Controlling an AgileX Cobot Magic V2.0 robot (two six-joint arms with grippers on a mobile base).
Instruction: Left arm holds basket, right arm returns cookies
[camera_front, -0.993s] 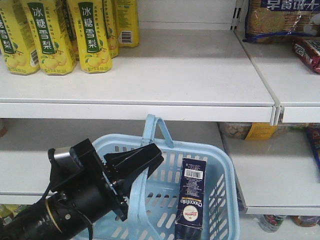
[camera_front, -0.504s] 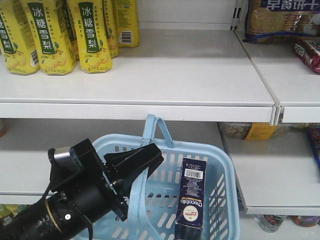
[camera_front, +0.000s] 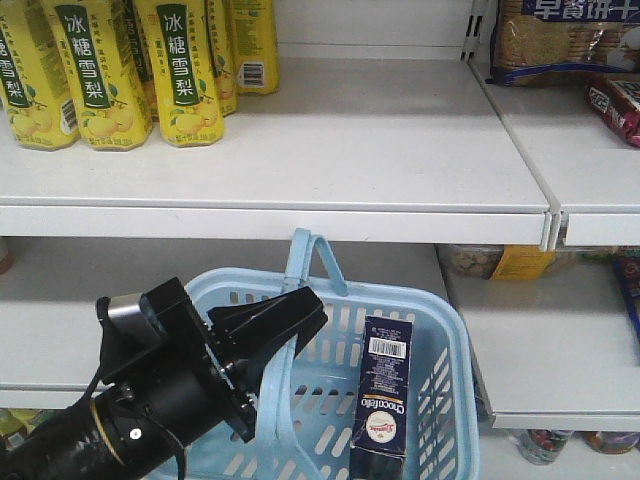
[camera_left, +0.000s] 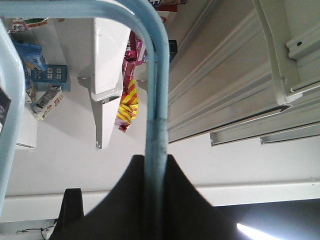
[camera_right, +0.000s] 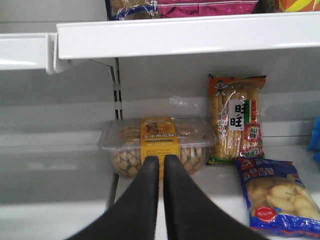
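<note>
Seen from the front, the left arm (camera_front: 150, 400) comes in low at the left, its jaws clamped shut on the hoop handle (camera_front: 310, 250) of the basket (camera_front: 445, 340). The left wrist view shows a single blue hoop between the black wedges. Above the jaws, the top of the hoop reaches the front lip of the white shelf (camera_front: 300, 215), so little room shows there. Yellow drink cartons (camera_front: 185, 70) stand on that shelf up and to the left of the jaws, and the shelf is bare to the right of them. Nothing differs from a second ago: arm, basket and box sit just as they did. The cookies (camera_front: 383, 400) stand upright inside the basket, right of the left jaws and lower, apart from them, near the right wall, with open air between the box top and the shelf lip. The right arm's jaws are closed with only a thin slit between them, gripping nothing. Just past their tips sits a clear tub (camera_right: 157, 145) with a yellow label. A tall cracker pack (camera_right: 237, 120) and a blue snack bag (camera_right: 277, 195) lie further right, under a shelf edge (camera_right: 190, 35). The cookies do not show in that view.
</note>
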